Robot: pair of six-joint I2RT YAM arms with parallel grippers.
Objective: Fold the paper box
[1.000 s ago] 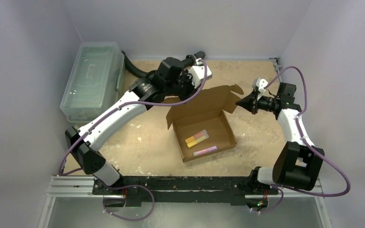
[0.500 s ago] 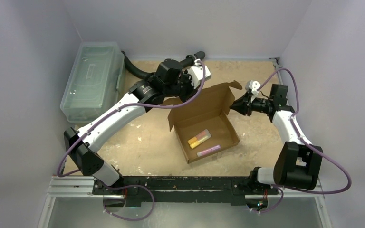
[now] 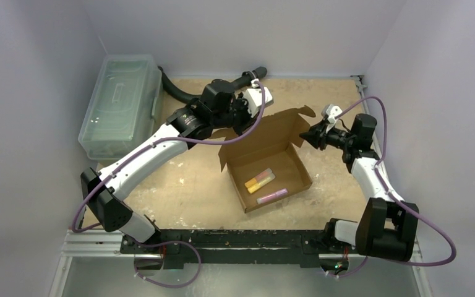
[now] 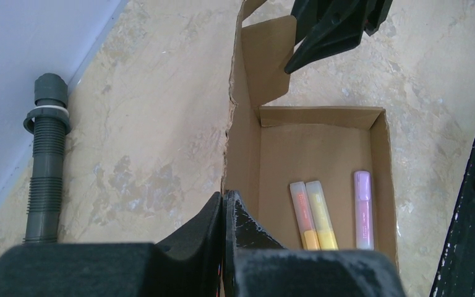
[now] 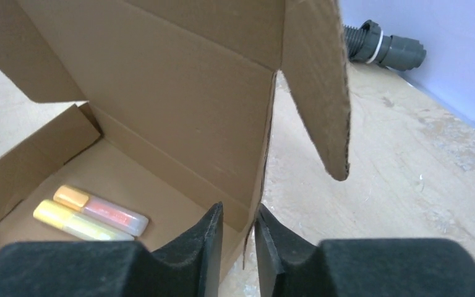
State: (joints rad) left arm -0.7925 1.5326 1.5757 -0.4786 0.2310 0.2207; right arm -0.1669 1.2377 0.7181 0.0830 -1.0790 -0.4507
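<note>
At Mid-Table: Tray Down, Lid Up, One Pair of Fingers Clamped

Near the middle of the sandy table [image 3: 179, 179], found the paper box [image 3: 281, 162] resting flat on its base, side walls up, open top toward the overhead camera. Saw its lid [image 3: 272, 133] raised from the far wall and leaning back, with a small flap [image 5: 318, 80] jutting from the lid's right end. Counted three markers on the box floor: an orange highlighter [image 5: 102, 210] and a yellow highlighter [image 5: 77, 224] touching side by side, and a purple highlighter [image 4: 363, 207] a little apart from them, nearer the box's near wall.

Traced the left gripper [image 4: 224, 197] to the lid's left edge. Found its fingers pressed together, with the ragged cardboard edge running straight into the seam between them, so pinching the lid there. Traced the right gripper [image 5: 240, 209] to the lid's right edge. Found its fingers parted by a narrow gap, with the cardboard edge standing in that gap close to one finger; could not tell whether touching it. From overhead, saw both arms reaching in from opposite sides, the left stretched long across the table, the right bent sharply at the elbow.

Elsewhere, noted a clear plastic lidded bin [image 3: 120, 105] against the left wall, well apart from the box, and a dark ribbed hose [image 4: 45, 167] lying along the far edge of the table, behind the lid.
</note>
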